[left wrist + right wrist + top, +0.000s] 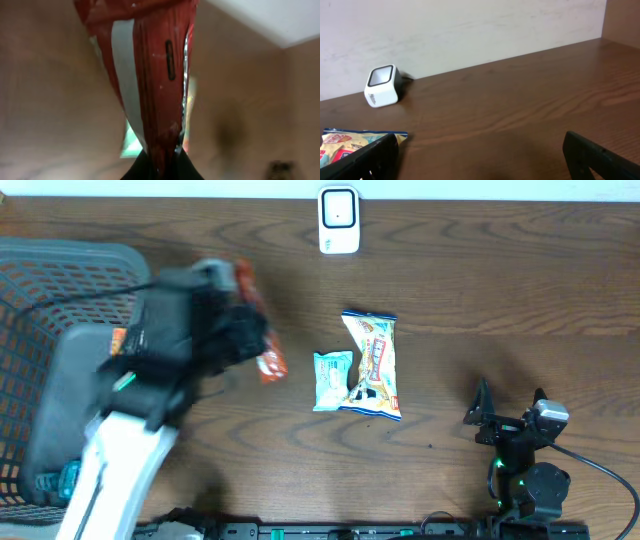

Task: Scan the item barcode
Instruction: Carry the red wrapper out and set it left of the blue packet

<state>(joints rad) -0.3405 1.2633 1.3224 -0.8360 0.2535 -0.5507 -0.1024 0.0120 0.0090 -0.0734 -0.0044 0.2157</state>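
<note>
One red packet, clamped in the left gripper, has not yet reached the far-edge scanner; the right gripper gapes empty.

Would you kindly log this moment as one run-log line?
left claw: shut on red foil packet | right claw: open, empty | white boxy barcode scanner: packet away from it

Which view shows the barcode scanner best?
Right wrist: the white scanner stands unobstructed, its window visible. Overhead shows it small, from above. Left wrist shows none of it; a red packet fills the frame.
</note>
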